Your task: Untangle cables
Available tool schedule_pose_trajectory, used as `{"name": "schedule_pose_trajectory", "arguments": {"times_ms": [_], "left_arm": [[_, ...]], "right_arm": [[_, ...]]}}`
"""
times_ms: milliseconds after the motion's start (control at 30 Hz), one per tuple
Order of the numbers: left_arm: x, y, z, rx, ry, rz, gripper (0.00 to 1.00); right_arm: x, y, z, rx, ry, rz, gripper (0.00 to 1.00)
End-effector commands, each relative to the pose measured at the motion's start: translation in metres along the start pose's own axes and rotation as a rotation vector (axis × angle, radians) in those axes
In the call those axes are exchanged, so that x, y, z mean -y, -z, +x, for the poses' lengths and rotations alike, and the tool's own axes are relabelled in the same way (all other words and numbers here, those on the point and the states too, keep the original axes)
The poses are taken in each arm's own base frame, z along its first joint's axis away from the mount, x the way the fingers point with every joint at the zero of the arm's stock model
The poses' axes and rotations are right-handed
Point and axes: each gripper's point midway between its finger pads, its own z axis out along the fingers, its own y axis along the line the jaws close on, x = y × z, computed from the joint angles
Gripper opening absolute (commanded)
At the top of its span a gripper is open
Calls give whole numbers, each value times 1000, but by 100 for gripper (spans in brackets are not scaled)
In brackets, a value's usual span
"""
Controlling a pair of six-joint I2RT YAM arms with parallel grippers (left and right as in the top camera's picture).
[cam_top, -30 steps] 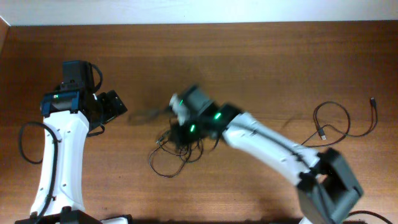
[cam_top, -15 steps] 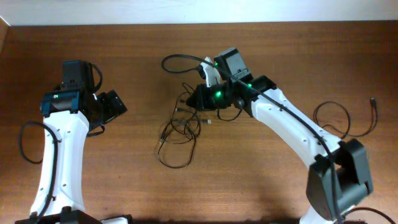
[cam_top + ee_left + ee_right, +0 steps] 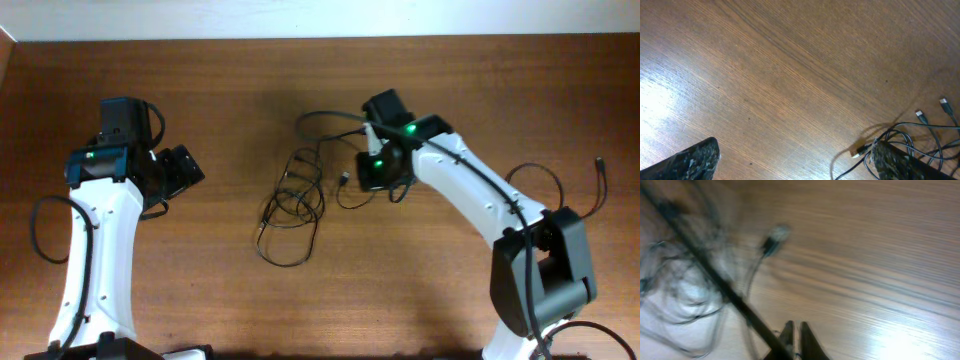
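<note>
The cables [image 3: 293, 205] lie as thin black tangled loops at the table's middle, with one strand [image 3: 325, 118] arching up toward my right gripper [image 3: 377, 172]. The right gripper is shut on a cable strand just right of the bundle. In the blurred right wrist view its fingers [image 3: 794, 336] are pressed together on a dark strand [image 3: 715, 277], and a small plug [image 3: 772, 239] hangs beyond. My left gripper [image 3: 186, 168] is open and empty, well left of the bundle. In the left wrist view its fingers [image 3: 790, 165] are wide apart, with the cables [image 3: 920, 137] at the lower right.
A separate thin black cable [image 3: 545, 195] with a plug end [image 3: 600, 162] lies in loops at the table's right side, beside the right arm. The table's far edge meets a pale wall at the top.
My right gripper has sunk a little and swung right, drawing a strand with it. The bundle has stretched and shifted slightly. The left arm has not moved.
</note>
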Motion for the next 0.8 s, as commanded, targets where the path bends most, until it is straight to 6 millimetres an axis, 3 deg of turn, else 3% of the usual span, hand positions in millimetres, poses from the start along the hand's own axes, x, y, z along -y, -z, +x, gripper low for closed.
{"name": "schedule_pose_trajectory", "arguments": {"times_ms": [0,167,233,267,367,433,600,767], "left_arm": [[-2,6,-5,27,16,-5,99],[-2,6,-5,27,16,-5,99],[-2,6,-5,26,16,-4,99],[-2,6,-5,27,16,-5,99],[-2,6,-5,26,16,-4,99],[-2,6,-5,26,16,-4,99],[-2,6,-5,26,16,-4,99],[-2,6,-5,26,16,-4,99]], "right_arm": [[41,0,0,-7,-26,144,12],[45,1,9,-44,-32,156,24],[43,2,13,-63,-33,149,43],[38,7,17,-88,-36,123,47],[9,24,17,-123,-28,-17,47],[-12,25,16,-123,34,-111,47],[-51,13,18,-82,151,-149,47],[-95,-3,38,-69,272,-184,50]]}}
